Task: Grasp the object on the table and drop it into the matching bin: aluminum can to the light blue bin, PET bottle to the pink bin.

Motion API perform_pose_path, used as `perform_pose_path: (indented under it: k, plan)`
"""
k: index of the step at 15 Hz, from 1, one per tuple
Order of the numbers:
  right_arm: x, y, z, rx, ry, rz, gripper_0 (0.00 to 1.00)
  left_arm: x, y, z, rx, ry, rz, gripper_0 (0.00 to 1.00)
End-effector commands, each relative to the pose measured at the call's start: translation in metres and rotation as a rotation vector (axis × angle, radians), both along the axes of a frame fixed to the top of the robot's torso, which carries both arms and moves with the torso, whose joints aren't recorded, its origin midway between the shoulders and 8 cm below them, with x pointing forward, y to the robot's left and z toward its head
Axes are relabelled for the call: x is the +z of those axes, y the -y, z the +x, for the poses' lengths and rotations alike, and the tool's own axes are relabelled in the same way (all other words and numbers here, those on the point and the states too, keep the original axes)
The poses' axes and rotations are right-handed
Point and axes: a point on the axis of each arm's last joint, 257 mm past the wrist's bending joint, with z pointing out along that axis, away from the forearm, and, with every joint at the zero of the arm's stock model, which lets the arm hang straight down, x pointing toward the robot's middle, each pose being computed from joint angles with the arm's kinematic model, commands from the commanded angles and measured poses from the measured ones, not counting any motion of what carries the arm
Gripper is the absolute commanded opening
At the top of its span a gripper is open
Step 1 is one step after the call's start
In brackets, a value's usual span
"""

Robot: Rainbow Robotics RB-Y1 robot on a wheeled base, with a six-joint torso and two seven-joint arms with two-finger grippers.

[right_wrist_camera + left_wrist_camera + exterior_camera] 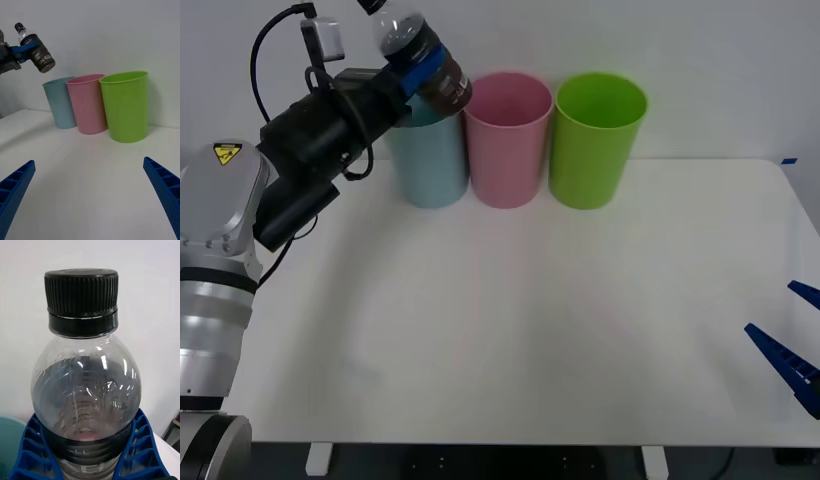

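Note:
The PET bottle (423,58), clear with a black cap and dark body, hangs tilted in the air with my left gripper (420,74) shut on its middle. Its dark base points toward the pink bin's (508,140) rim, and its cap points up and away, above and to the left of the light blue bin (430,160). The right wrist view shows the bottle (38,52) held high, up and to the left of the light blue bin (60,103), beside the pink bin (88,105). In the left wrist view the blue fingers (33,450) clasp the bottle (86,390) below its shoulder. My right gripper (788,350) stands open well above the table's right edge.
A lime green bin (595,140) stands right of the pink one, all three in a row at the back of the white table (530,330). A white wall rises just behind the bins.

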Motion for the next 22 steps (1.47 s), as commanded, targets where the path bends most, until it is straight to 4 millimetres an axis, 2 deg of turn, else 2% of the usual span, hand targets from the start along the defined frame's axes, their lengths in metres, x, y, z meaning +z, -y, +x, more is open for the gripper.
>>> perform_pose_path:
  k: [1,5,8,11,15,18,22]
  plan:
    - [0.0,0.0,0.0,0.0,0.0,0.0,1.0,0.0,0.02,0.023,0.007,-0.012,0.042,0.0]
    - [0.0,0.0,0.0,0.0,0.0,0.0,1.0,0.003,0.047,0.054,0.034,-0.026,0.102,0.0]
    - [0.0,0.0,0.0,0.0,0.0,0.0,1.0,-0.002,0.067,0.081,0.09,-0.025,0.184,0.01]
    - [0.0,0.0,0.0,0.0,0.0,0.0,1.0,-0.008,0.086,0.1,0.137,-0.026,0.273,0.0]
    - [0.0,0.0,0.0,0.0,0.0,0.0,1.0,-0.004,0.116,0.11,0.178,-0.017,0.346,0.0]
    - [0.0,0.0,0.0,0.0,0.0,0.0,1.0,-0.006,0.126,0.109,0.197,-0.013,0.344,0.0]
    - [0.0,0.0,0.0,0.0,0.0,0.0,1.0,-0.006,0.128,0.109,0.197,-0.016,0.336,0.01]
